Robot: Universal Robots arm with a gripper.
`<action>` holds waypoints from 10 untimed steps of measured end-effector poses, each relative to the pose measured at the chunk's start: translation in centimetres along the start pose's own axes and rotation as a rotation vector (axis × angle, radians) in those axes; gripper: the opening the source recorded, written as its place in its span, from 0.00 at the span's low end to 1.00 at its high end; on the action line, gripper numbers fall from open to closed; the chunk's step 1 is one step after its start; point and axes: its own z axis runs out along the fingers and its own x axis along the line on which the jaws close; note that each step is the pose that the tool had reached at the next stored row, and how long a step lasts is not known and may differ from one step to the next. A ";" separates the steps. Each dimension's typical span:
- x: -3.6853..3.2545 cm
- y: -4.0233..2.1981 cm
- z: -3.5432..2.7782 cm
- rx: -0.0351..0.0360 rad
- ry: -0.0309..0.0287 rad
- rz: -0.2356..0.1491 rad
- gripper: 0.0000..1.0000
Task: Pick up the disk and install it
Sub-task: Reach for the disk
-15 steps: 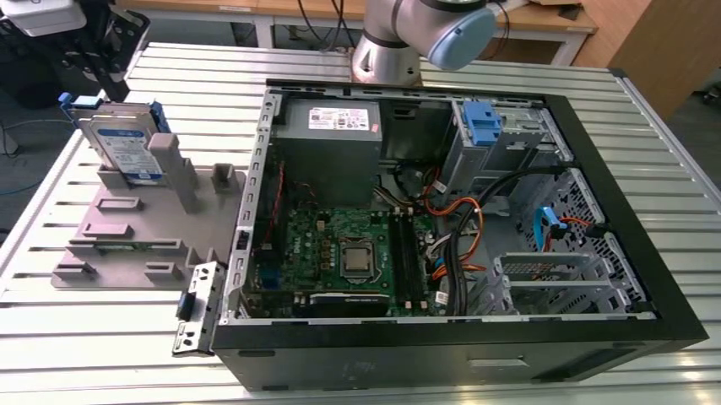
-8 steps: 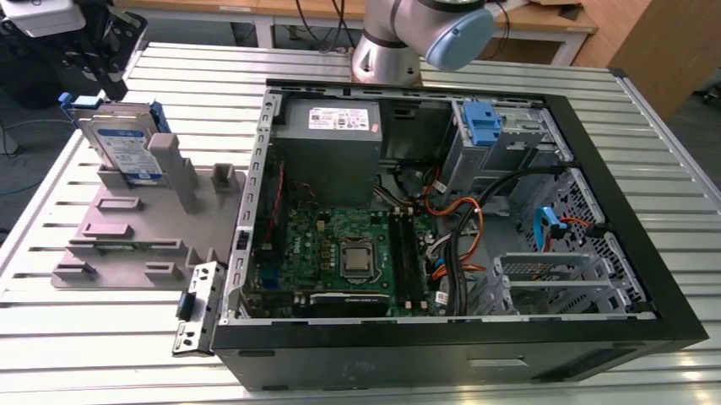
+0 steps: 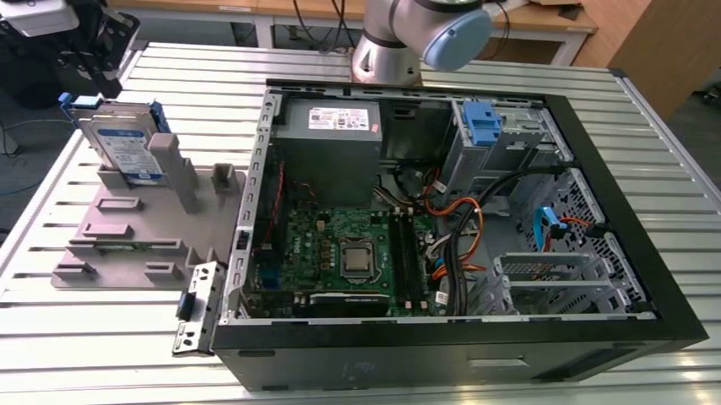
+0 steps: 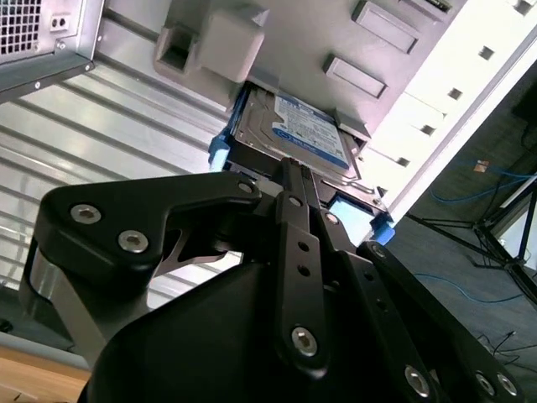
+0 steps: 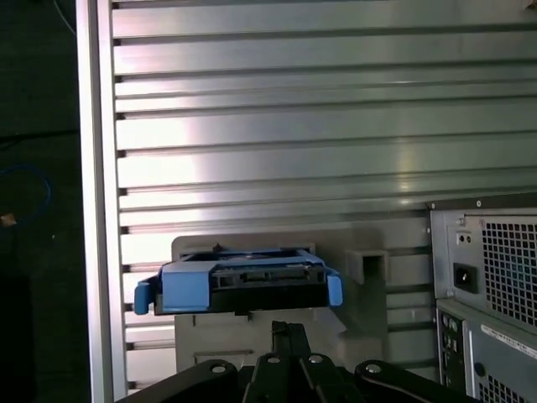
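Step one of the job, the pick-up, looked to be in hand, for the disk [image 3: 124,143] had not been lifted yet. It stood on its edge in the grey holder [image 3: 135,228] on the table [image 3: 113,371]. It was right under the claw [image 4: 294,168] and close ahead of its tips, but not touching them as far as I could tell. The claw's two fingers [image 4: 300,252] were pressed together with nothing between them. Both wrist views showed them pointing at the blue frame round the disk. I think a good grab would call for the fingers to part wide enough to go round the disk. They would also need to come straight onto its top edge, since the disk was thin and sat between the holder's posts. The computer box [image 3: 664,312] lay open well off to one side of the claw. A blue slot [image 3: 481,125] in its far corner looked like the place for the disk, though that is only my guess. The disk had a white and blue label on its flat side. The grey power box [image 3: 330,126] in the computer had a white sticker. The words on both were too small for me to read.
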 end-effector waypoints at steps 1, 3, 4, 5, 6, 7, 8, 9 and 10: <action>0.21 0.12 0.09 0.0000 0.0000 0.000 0.11; 0.62 0.37 0.28 -0.0001 -0.0002 0.000 0.11; 0.83 0.51 0.39 -0.0001 -0.0002 0.000 0.11; 1.01 0.63 0.48 -0.0001 -0.0002 0.000 0.11; 1.19 0.74 0.57 -0.0001 -0.0001 0.000 0.11; 1.37 0.85 0.68 -0.0001 -0.0001 0.000 0.11; 1.56 0.95 0.78 -0.0001 -0.0001 0.000 0.11; 1.74 1.04 0.90 0.0000 -0.0002 0.000 0.11; 1.92 1.14 1.02 -0.0001 -0.0001 0.000 0.11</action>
